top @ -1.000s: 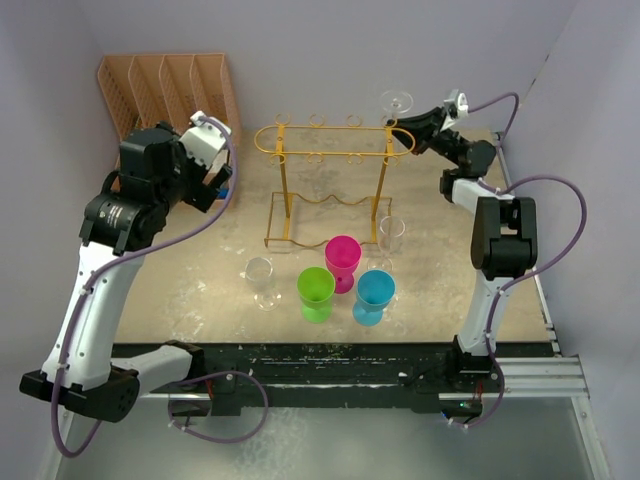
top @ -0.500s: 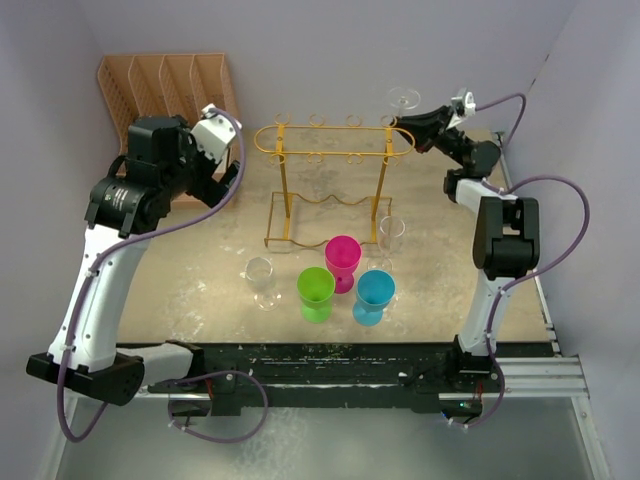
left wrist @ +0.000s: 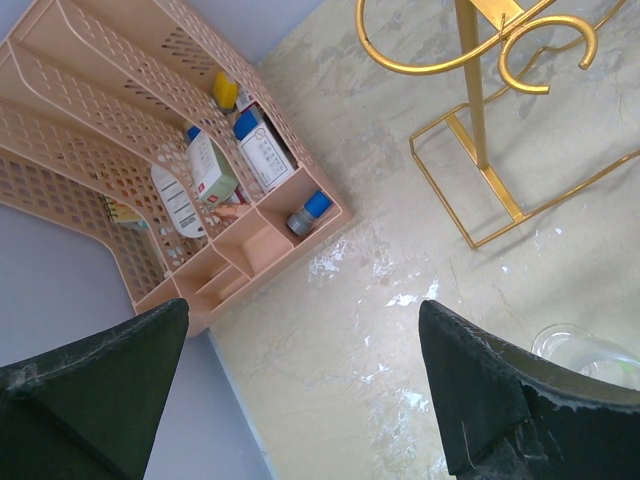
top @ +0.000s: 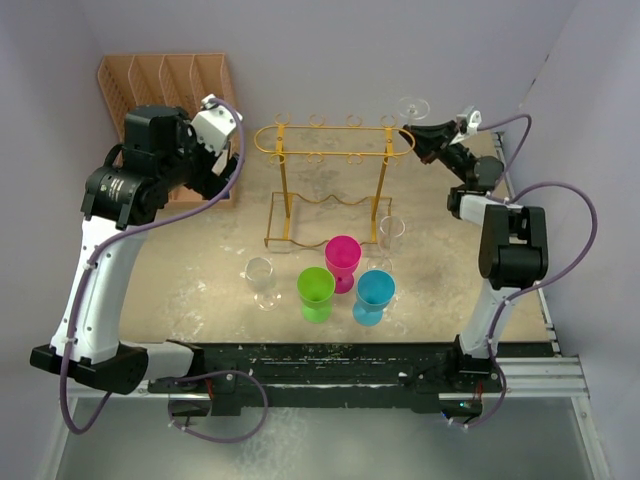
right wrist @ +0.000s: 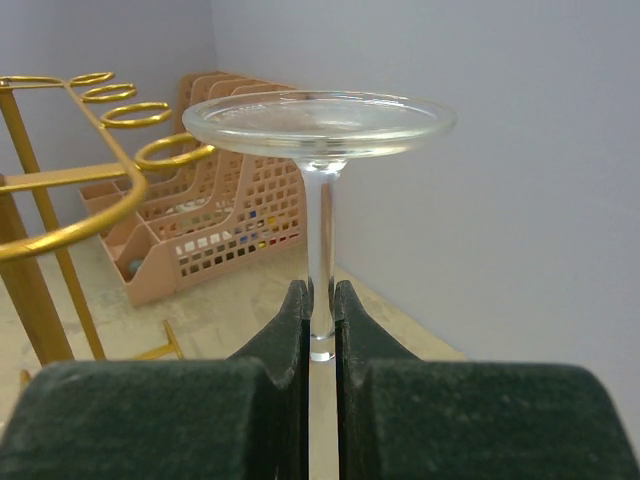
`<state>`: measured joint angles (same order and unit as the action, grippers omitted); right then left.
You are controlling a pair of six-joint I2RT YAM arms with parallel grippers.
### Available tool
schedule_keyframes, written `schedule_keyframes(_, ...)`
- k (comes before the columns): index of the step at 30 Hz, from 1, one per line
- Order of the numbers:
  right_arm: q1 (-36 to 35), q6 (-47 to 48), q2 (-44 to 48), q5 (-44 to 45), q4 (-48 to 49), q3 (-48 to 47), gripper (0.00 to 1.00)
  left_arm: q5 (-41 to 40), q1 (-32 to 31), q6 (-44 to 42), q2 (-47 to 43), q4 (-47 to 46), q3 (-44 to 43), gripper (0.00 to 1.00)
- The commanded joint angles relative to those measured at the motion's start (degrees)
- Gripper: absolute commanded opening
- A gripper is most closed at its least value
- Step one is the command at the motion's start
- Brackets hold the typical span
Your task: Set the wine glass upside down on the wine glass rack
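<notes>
- The right fingers (right wrist: pixel 285 335) are clamped on the stem of the wine glass (right wrist: pixel 318 125), which is upside down with its round foot uppermost.
- The glass hangs in the air just beside the right end of the wine glass rack (top: pixel 283 190), near the ring loops of the top rail; its bowl is hidden.
- The left fingers (left wrist: pixel 110 370) stand wide apart, holding nothing, above the table (left wrist: pixel 340 280) near a peach file organiser (left wrist: pixel 90 110).
- In front of the rack stand a pink cup (top: pixel 343 258), a green cup (top: pixel 316 290) and a blue cup (top: pixel 375 293).
- The left clear glass (top: pixel 259 277) stands beside the green cup; the right clear glass (top: pixel 391 232) stands by the rack's right post.
</notes>
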<state>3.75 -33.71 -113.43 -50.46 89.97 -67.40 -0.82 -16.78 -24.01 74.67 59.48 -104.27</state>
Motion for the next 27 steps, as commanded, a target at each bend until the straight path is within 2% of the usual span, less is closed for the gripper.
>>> schedule_keyframes(1,-0.3,8.9,4.4,0.4,20.7,0.7,0.0,-1.0,0.3,0.5,-1.2,-0.8,-0.6,1.0)
schedule_keyframes(5,-0.3,12.4,7.1,1.0,20.8,3.8,0.0,-1.8,0.3,0.4,-2.8,-1.9,1.1,1.0)
schedule_keyframes(8,-0.7,21.3,10.3,1.0,20.8,8.5,0.0,-2.7,0.4,0.1,-3.7,-2.4,1.9,1.0)
schedule_keyframes(14,-0.7,27.0,11.0,-1.2,20.8,9.2,0.0,-3.6,0.4,-0.9,-3.7,-3.0,1.9,1.0)
schedule_keyframes(27,-1.0,20.5,3.1,-5.4,20.8,-4.5,0.0,-2.3,0.4,-0.5,-2.8,-2.7,3.3,1.0)
